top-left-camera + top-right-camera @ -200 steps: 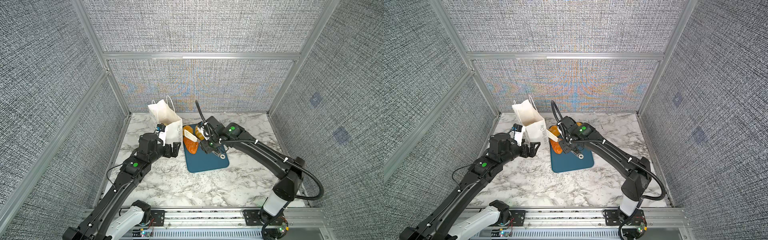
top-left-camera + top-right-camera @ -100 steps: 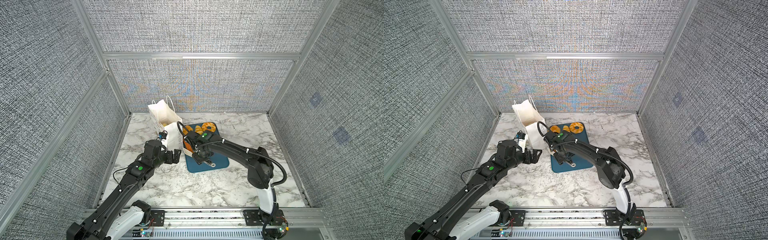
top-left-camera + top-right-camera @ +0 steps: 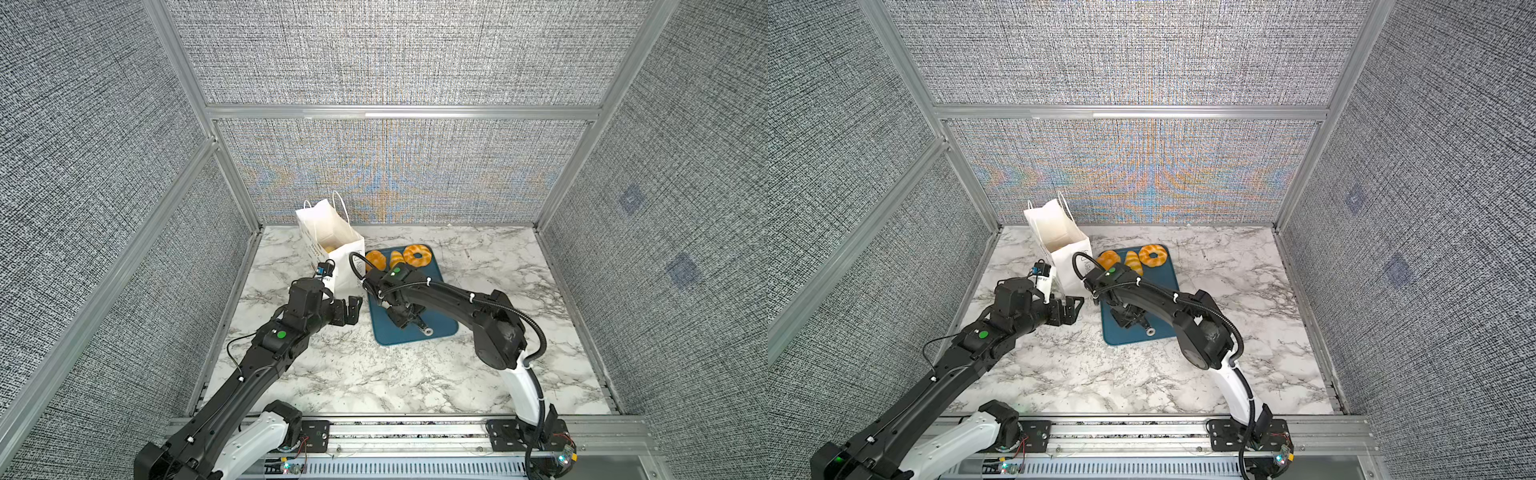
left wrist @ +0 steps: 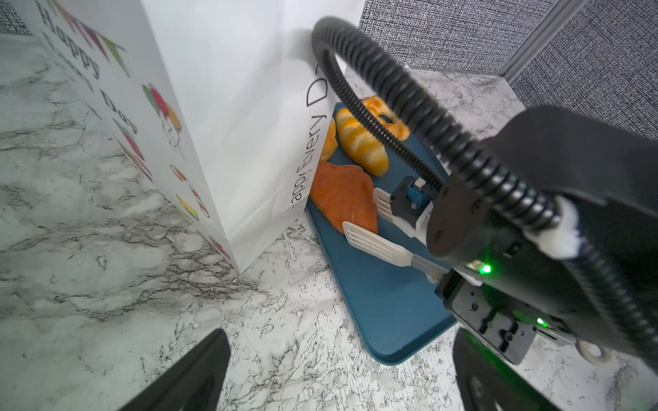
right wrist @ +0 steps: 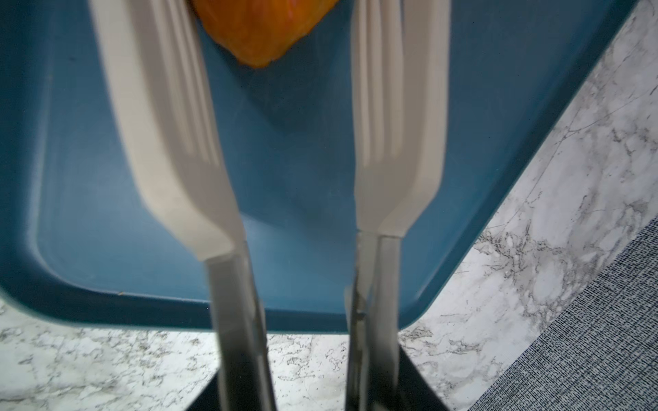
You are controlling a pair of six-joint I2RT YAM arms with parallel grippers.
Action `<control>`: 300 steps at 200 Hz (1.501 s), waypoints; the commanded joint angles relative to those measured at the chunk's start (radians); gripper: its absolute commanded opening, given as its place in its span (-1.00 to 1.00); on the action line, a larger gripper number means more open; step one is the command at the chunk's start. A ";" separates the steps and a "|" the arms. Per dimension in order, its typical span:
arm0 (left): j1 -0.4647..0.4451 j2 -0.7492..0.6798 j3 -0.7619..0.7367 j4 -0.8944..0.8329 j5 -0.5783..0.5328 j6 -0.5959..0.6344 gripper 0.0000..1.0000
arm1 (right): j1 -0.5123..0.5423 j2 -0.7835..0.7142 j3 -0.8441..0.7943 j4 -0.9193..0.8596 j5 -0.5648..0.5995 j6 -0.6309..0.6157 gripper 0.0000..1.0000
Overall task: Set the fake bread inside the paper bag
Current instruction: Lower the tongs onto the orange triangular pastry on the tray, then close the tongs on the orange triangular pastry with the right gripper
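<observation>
- The left gripper (image 3: 354, 309) hovers low over the marble bench (image 3: 332, 374), just in front of the bag's near corner, its jaws spread wide with nothing between them
- The paper bag (image 3: 347, 266) stands upright with its mouth open at the back left of the bench, and a golden piece (image 3: 330, 248) of fake bread shows down inside it
- The dark-teal tray (image 3: 390, 336) lies flat just to the right of the bag, its left edge close against the bag's base
- Along the tray's far end sit a ridged round roll (image 3: 375, 259), a striped oblong roll (image 3: 397, 258) and a ring-shaped pastry (image 3: 417, 255), side by side
- Nearer, right beside the bag's side, the reddish-orange triangle (image 4: 343, 199) lies flat on the tray
- The white slotted tongs (image 4: 374, 243) have their blades apart, one on each side of the triangle's near tip; I cannot tell whether they press on it
- The right gripper (image 3: 397, 316) hangs over the tray's middle, its jaws pinching the tongs' metal handles
</observation>
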 commanded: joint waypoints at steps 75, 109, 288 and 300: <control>-0.002 0.009 0.007 -0.007 0.007 -0.003 0.99 | -0.001 -0.225 -0.361 0.037 0.040 -0.048 -0.23; -0.007 -0.007 -0.022 -0.002 0.031 -0.025 0.98 | -0.001 -0.291 -0.427 0.052 0.055 -0.053 -0.15; -0.027 -0.032 -0.053 -0.014 0.009 -0.027 0.98 | 0.006 -0.151 -0.249 -0.056 0.069 0.052 0.05; -0.028 -0.031 -0.053 -0.018 0.007 -0.025 0.98 | 0.005 -0.154 -0.256 -0.059 0.056 0.040 -0.05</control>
